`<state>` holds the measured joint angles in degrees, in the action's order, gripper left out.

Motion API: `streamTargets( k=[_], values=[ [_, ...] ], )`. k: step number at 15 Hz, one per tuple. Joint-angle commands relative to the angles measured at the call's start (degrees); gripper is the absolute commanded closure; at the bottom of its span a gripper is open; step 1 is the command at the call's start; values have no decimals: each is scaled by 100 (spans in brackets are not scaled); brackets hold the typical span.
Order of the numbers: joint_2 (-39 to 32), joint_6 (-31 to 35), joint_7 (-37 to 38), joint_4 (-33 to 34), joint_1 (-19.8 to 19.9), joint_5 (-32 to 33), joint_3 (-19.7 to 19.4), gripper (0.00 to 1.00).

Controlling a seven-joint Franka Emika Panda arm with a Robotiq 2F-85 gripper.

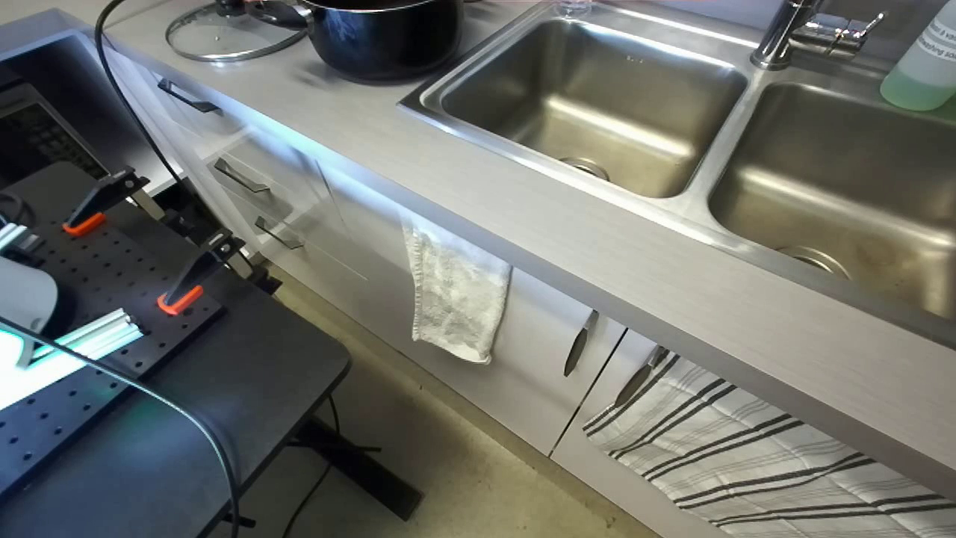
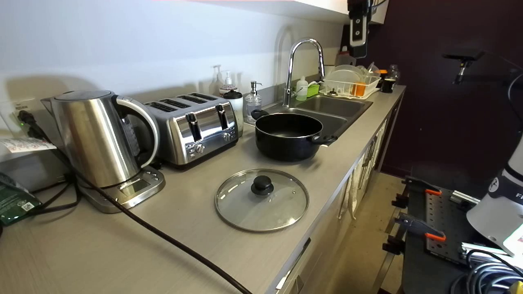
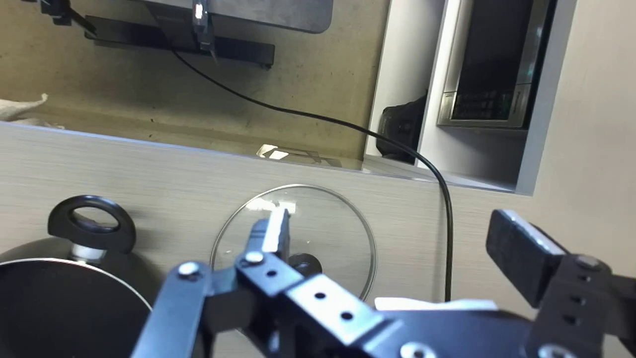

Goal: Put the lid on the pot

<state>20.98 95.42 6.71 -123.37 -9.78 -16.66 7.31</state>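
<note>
1. Glass lid: lies flat on the countertop, below the Robotiq gripper and well apart from it, with its dark knob facing up toward the tool.
2. Gripper state: the two fingers stand wide apart and hold nothing.
3. Black pot: stands upright and uncovered on the same surface, below the gripper and out past its pot-side finger; it is near the lid, not touching.
4. Step in hand (judged): approach to the knob, the lid not yet gripped.
5. Alignment: in the wrist view the knob shows partly behind the pot-side finger; how much of this is parallax cannot be told. The operator should confirm, just above the lid, that the knob sits midway between the fingertips.
6. Descent: the tool should lower straight, one pad each side of the knob, stopping short of the glass; pressing on the pane could slide or tip the lid.
7. Clearance: the black cable appears beyond the fingertips, in the gap between them. The far finger should be kept off it.
8. Lift: after a firm grip on the knob, the lid should rise level and clear the pot's side handle before lateral travel.
</note>
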Motion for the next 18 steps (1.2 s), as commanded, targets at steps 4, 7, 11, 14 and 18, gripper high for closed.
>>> streamTargets(
  k=[4, 7, 11, 14, 18],
  values=[
    [-105, 1304, -86, -701, 51, 842, 340, 0],
    [-401, 1992, -100, -948, 36, 1217, 413, 0],
    [-1049, 2704, -54, -991, 29, 1576, 460, 0],
    [-1636, 3115, -16, -871, 5, 1776, 464, 0],
    [-2450, 3458, 124, -610, -77, 2092, 466, 0]
  ],
)
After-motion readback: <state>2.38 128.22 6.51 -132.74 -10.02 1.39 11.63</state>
